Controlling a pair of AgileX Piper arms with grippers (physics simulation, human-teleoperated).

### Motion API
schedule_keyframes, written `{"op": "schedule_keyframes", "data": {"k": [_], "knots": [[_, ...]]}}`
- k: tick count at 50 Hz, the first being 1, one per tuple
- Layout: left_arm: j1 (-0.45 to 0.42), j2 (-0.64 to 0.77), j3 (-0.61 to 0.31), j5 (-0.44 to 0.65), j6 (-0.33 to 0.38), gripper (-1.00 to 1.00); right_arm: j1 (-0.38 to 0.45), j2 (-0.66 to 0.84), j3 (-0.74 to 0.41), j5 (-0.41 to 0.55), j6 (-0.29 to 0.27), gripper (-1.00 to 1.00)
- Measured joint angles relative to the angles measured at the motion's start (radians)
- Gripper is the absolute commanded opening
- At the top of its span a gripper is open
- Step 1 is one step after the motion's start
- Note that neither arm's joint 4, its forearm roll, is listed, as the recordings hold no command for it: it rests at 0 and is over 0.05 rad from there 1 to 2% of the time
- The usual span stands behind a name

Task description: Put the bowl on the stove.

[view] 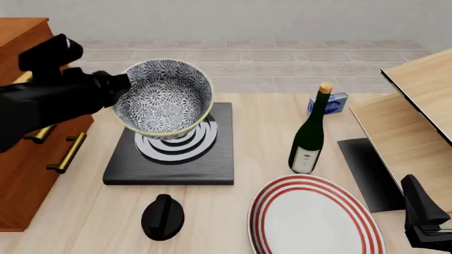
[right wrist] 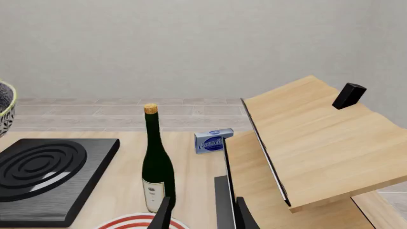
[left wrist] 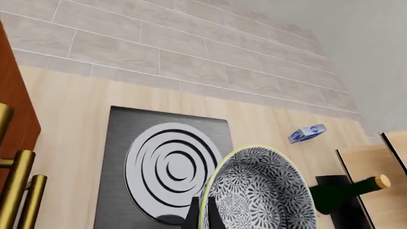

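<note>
The left gripper (left wrist: 202, 215) pinches the rim of the blue-and-white floral bowl (view: 164, 97), one dark finger on either side of the pale edge, as the left wrist view shows. The bowl is held tilted, its mouth turned toward the front camera. It hangs over the black stove (view: 171, 145), in front of the burner rings (view: 177, 142) in the front view, and seems not to touch the slab; how high it hangs I cannot tell.

My judgement is that the step in hand is the set-down. To do it well, level the bowl first so that its dark base faces the slab, then bring it straight down over the middle of the rings. Lower slowly until the base bears flat, and only then part the fingers. Letting go while it is tilted would risk the bowl rocking or rolling off the edge toward the black knob (view: 163, 216). Lift the fingers clear of the rim upward, without dragging sideways.

The green wine bottle (view: 310, 135) stands upright to the right of the stove, well apart from the bowl, with the red-ringed plate (view: 314, 216) nearer the camera; neither is in the path. The right gripper (right wrist: 202, 212) rests low at the table's right side with its fingers spread and nothing between them.
</note>
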Motion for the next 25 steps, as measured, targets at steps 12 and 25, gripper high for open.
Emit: {"op": "schedule_keyframes", "data": {"k": [12, 25], "knots": [[0.01, 0.063, -0.007, -0.05, 0.006, -1.0, 0.0, 0.0, 0.0, 0.0, 0.0, 1.0], [0.021, 0.109, -0.003, -0.094, 0.017, -1.0, 0.0, 0.0, 0.0, 0.0, 0.0, 1.0]]}}
